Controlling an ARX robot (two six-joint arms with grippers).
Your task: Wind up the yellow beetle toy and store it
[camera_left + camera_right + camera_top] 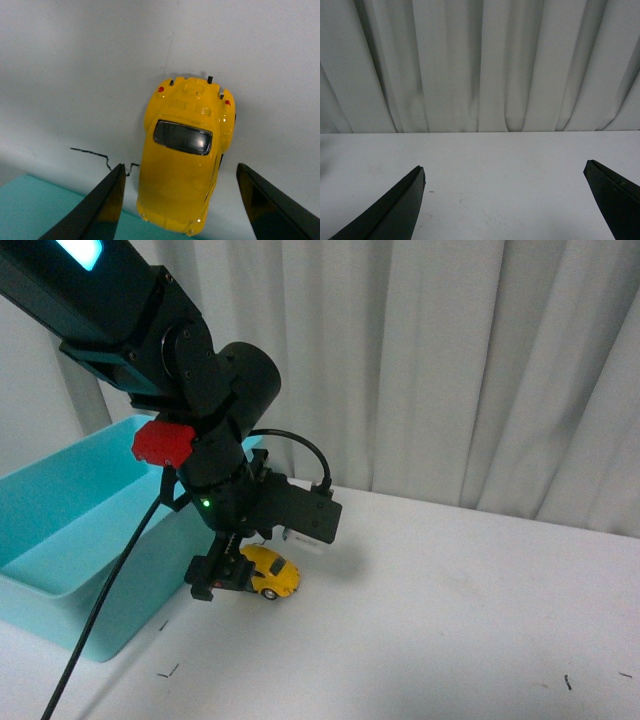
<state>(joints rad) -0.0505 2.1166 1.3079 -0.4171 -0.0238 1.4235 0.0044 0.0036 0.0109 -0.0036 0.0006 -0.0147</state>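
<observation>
1. Left tool (181, 169) stands wide open, its two dark fingers (107, 205) on either side of the yellow beetle toy (182, 160). A strip of white shows between each finger and the toy's flank, so it grips nothing and touches nothing visible.
2. Both fingers run off the frame edge in the left wrist view, so only their tapering ends show.
3. From the front, the left arm (215, 390) and its wrist cover the toy's end toward 10 o'clock. Only the other end, one flank and a wheel are visible. The fingertips are hard to make out against the dark wrist.
4. The toy sits on its wheels on the white desk (450, 620), at about 7 o'clock from the centre of the front view. It is just beside the turquoise bin (60, 530), which lies at its 9 o'clock. Whether toy and bin wall touch cannot be told.
5. The bin is cut off at the frame's 9 o'clock edge.
6. The right tool (504, 167) is spread wide and empty above bare desk, facing a pale curtain (480, 65). Only its finger ends show.
</observation>
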